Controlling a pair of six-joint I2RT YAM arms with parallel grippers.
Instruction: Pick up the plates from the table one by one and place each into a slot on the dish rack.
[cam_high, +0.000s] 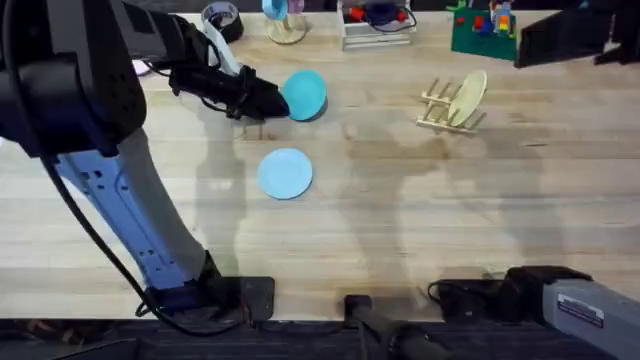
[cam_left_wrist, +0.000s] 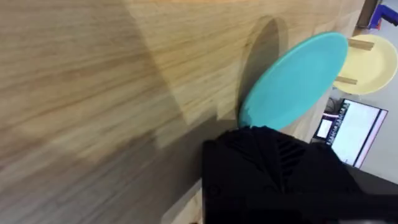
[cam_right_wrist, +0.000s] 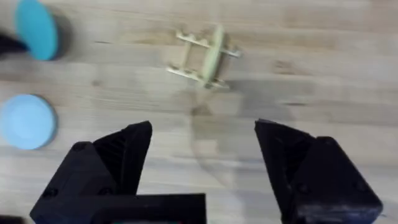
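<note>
With a cream plate (cam_high: 468, 97) the sole item in the dish rack (cam_high: 440, 111), the left gripper (cam_high: 272, 100) pinches the raised teal plate (cam_high: 304, 94), the pale blue plate (cam_high: 285, 173) awaits on the table (cam_high: 450, 200), and the right gripper (cam_right_wrist: 202, 155) stands spread.

Smooth plastic plates (cam_high: 303, 94), grained wooden table (cam_high: 400, 200)

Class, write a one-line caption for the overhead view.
Left gripper lifts the teal plate; sky-blue plate waits on the table.
</note>
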